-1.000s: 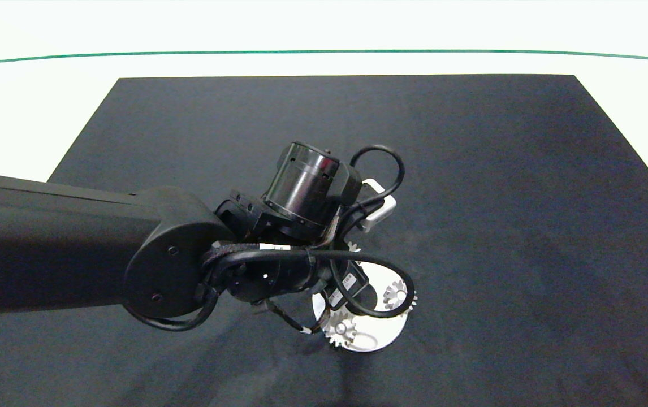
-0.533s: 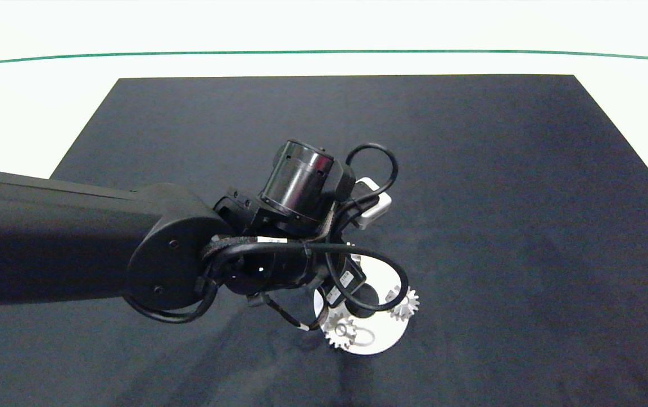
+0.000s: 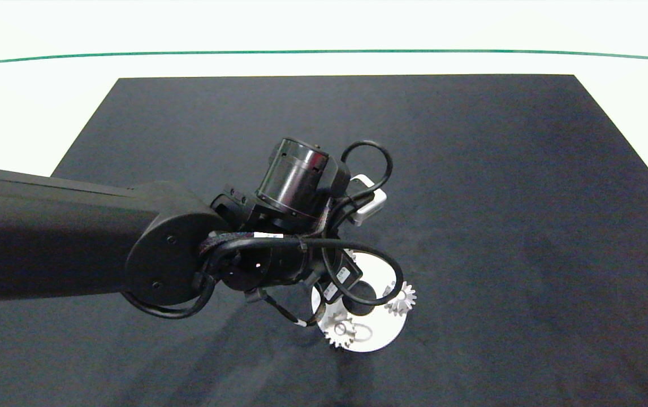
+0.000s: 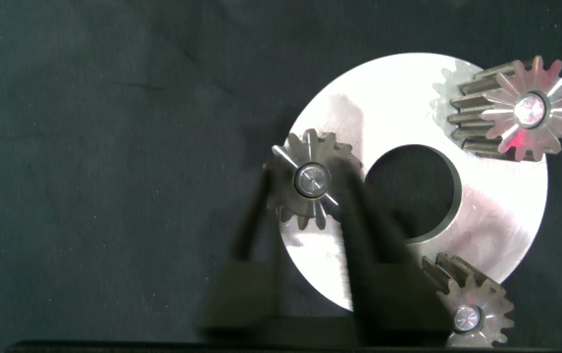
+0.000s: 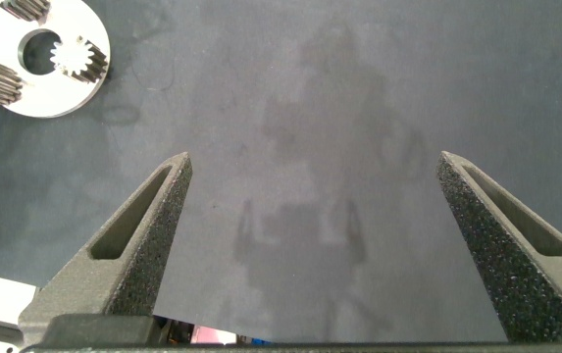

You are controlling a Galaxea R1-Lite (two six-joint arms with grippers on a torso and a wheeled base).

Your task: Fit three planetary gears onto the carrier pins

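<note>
your left arm (image 3: 75, 243) is blocking a lot from the head view: its wrist and cables cover the far part of the white disc (image 3: 378, 333), and the left gripper itself is out of sight under them. only two planetary gears show there, one at the disc's near-left rim (image 3: 340, 332) and one at its right rim (image 3: 401, 298); the third is hidden. go to the left wrist view and you get all three, though one gear (image 4: 472, 306) is partly cut off at the picture edge. the carrier pins show only as small round tips in the gear centres, like this one (image 4: 531, 108), so how deep each gear sits is hard to judge.

now the pose: your left arm comes in from the left, elbow bent, wrist pointing down over the disc. the left gripper (image 4: 310, 221) hangs right above it, fingers (image 4: 367, 235) blurred and dark, set narrowly either side of the middle gear (image 4: 309, 179). they hug its flanks, but i can't tell you whether they're actually pinching it.

your right gripper (image 5: 315, 196) is well apart from the disc (image 5: 60, 74), over the bare black mat (image 5: 359, 118), fingers spread wide with nothing between them
</note>
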